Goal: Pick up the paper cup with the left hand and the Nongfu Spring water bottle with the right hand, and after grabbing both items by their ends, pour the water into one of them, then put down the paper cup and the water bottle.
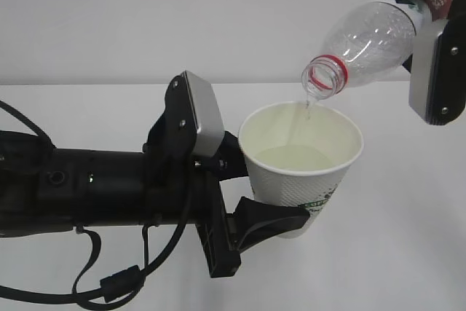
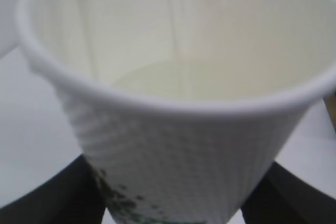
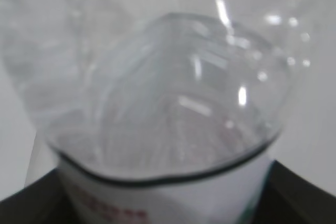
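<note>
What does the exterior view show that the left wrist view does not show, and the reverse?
Only the exterior view shows the Nongfu Spring water bottle tilted mouth-down above the paper cup, the thin stream of water, and the right hand holding the bottle. Only the left wrist view shows the cup's ribbed wall texture close up. Both show the cup between the left hand's jaws, with liquid inside.

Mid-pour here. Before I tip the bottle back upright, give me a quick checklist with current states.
1. Left end effector clamped on white tapered paper cup: ok.
2. Right end effector holding clear ribbed plastic bottle: ok.
3. Bottle's red-ringed mouth above cup opening: ok.
4. Clear water landing inside cup: ok.
5. Cup level below rim: ok.
6. Water left in bottle: cannot tell.
</note>
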Motion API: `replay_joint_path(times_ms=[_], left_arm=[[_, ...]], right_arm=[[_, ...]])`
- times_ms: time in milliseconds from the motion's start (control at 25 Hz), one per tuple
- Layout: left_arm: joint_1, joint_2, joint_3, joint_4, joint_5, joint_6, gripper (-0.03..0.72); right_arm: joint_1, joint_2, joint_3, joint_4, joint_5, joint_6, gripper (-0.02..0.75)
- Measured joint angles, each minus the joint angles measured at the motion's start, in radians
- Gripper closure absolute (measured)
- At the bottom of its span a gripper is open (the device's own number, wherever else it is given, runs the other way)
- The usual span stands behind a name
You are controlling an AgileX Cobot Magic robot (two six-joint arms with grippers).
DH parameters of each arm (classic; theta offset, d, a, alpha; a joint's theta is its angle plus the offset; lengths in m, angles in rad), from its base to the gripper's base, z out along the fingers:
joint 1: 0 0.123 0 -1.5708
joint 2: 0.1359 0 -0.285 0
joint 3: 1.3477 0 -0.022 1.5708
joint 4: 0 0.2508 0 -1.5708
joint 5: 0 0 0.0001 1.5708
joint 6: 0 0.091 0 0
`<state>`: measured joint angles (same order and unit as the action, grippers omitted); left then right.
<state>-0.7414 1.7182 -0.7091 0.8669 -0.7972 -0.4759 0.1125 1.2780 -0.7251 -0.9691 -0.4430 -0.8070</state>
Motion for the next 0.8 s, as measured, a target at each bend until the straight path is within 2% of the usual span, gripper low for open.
replay_joint_path(times_ms=[800], left_arm=[[0.000,0.000,0.000,0.000,0.002,0.000,0.188]], right_arm=[[0.000,0.000,0.000,0.002,0.000,-0.002,0.216]])
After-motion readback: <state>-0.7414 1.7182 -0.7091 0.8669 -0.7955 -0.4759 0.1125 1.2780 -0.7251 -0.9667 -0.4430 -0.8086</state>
